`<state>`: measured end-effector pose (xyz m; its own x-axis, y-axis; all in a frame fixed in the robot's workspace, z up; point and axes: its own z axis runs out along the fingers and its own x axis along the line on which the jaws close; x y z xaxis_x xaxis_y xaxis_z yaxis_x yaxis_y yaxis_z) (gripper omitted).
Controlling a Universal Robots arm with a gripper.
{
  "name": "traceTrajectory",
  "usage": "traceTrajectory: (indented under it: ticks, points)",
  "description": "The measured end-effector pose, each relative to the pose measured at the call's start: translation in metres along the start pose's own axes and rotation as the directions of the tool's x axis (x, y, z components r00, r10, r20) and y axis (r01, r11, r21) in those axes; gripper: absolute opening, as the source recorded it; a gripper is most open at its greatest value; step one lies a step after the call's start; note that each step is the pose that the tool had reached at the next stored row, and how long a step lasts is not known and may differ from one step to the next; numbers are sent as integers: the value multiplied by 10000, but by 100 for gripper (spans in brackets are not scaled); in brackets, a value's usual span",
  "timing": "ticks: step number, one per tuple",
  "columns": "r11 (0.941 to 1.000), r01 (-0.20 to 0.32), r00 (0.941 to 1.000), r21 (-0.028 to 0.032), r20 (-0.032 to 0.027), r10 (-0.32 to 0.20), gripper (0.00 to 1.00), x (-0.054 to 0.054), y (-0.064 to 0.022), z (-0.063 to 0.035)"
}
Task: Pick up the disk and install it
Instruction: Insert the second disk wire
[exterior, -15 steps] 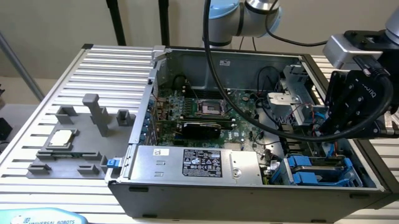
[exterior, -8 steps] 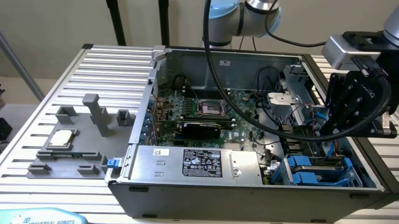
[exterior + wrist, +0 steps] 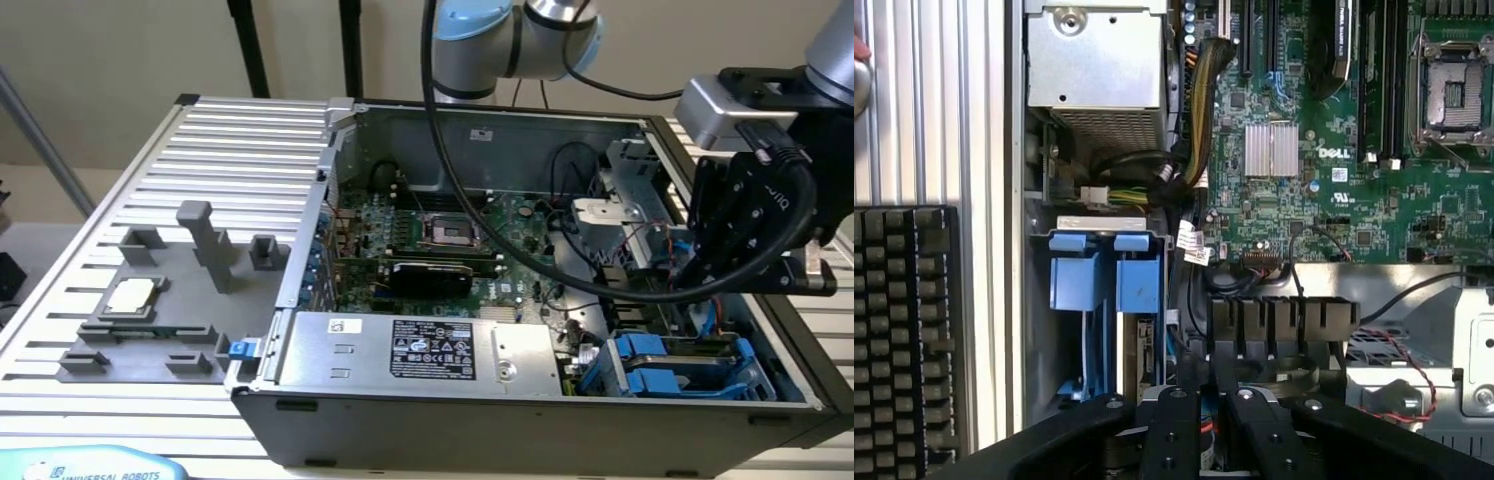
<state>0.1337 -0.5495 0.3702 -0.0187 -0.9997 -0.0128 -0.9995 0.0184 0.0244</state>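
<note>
Exterior view: the open computer case (image 3: pixel 400 400) lies on the slatted bench (image 3: pixel 200 150). The claw (image 3: pixel 723 262) hangs above the case on the exterior view's right. The disk (image 3: pixel 663 372), in its blue carrier, stands in the drive bay (image 3: pixel 747 385) at the near corner, below the claw and slightly toward the exterior view's left. Wrist view: the disk (image 3: pixel 1139 300) sits edge-up in the drive bay (image 3: pixel 1044 330) beside a second blue carrier (image 3: pixel 1076 290), its long axis running toward the claw (image 3: pixel 1219 435), which is close beside it. Whether the claw is open, closed or gripping cannot be determined
</note>
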Motion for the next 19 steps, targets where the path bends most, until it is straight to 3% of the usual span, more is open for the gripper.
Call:
traceTrajectory:
  ticks: [3, 19]
  points:
    - [10000, 1, 10000, 45, 0, -1, 16, 24, 26, 3]
    - [9992, 5, 10000, 401, 9, -5, 16, 222, 78, 146]
